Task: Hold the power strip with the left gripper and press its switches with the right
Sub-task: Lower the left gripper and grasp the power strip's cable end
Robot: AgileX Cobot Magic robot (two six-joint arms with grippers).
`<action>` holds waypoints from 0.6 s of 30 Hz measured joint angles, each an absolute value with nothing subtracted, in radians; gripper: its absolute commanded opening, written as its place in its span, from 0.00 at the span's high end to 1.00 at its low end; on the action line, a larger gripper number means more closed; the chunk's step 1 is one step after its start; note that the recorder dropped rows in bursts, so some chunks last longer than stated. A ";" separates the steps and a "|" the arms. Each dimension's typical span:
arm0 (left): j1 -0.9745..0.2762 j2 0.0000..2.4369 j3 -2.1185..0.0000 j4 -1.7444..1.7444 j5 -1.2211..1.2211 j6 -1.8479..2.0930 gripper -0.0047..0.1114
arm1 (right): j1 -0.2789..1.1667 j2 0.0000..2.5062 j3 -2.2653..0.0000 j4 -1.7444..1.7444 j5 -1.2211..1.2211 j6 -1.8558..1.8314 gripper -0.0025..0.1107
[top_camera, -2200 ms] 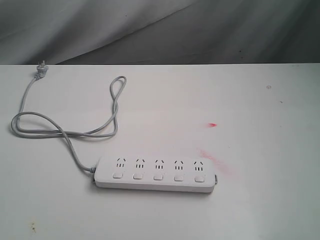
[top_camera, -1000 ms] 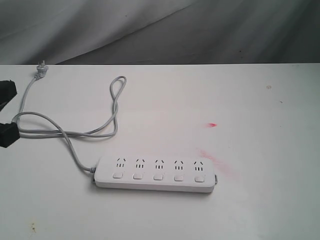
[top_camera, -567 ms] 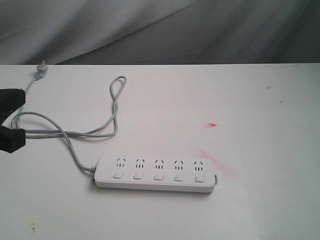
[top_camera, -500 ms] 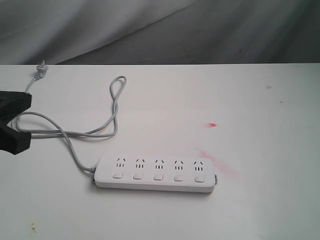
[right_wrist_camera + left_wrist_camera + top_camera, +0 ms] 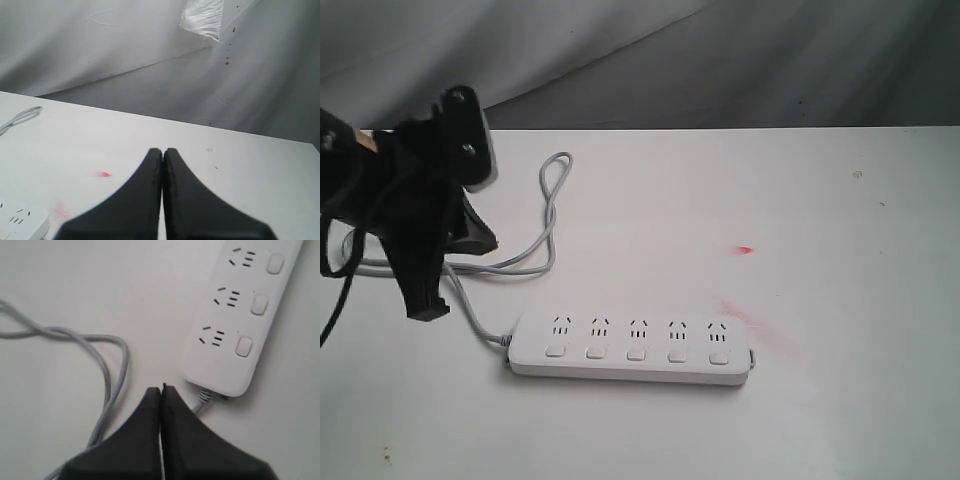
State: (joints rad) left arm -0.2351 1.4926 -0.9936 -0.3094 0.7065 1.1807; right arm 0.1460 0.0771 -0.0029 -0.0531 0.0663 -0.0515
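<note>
Filling most of the view is a big white table (image 5: 840,400), with a grey cloth (image 5: 720,60) hanging behind it. A black arm (image 5: 410,200) wrapped in black cable reaches in from the left side and hangs over the table.

The power strip (image 5: 630,345) is a long white bar. It lies flat on the table near the front, a little left of the middle, and nothing is touching it. Its grey cord (image 5: 545,215) comes out of the left end and runs in loose loops toward the back of the table, passing under the arm.

The left gripper (image 5: 161,389) is close to the end of the strip where the cord comes out. Its two black fingers are pressed together with nothing between them. The right gripper (image 5: 163,151) is above the table too, and its fingers are also pressed together and hold nothing. One end of the strip shows at the edge of its camera view.

The switches (image 5: 636,352) are five little white squares in a row, one below each set of holes. A pink smear (image 5: 750,325) marks the table by the right end of the strip, and a tiny red spot (image 5: 745,250) sits farther back.
</note>
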 measured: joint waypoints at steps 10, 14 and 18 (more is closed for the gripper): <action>-0.235 1.700 -0.999 -0.330 0.793 1.443 0.89 | 0.146 0.077 -0.003 -0.053 0.066 -0.051 0.98; -0.235 1.705 -0.999 -0.339 0.801 1.450 0.75 | 0.146 0.077 -0.003 -0.053 0.066 -0.051 0.98; -0.235 1.705 -0.999 -0.386 0.801 1.463 0.52 | 0.146 0.077 -0.003 -0.053 0.066 -0.051 0.98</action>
State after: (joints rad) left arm -0.2351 1.7051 -0.9992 -0.3857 0.8012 1.4628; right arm 0.1460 0.0771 -0.0029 -0.0531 0.0663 -0.0515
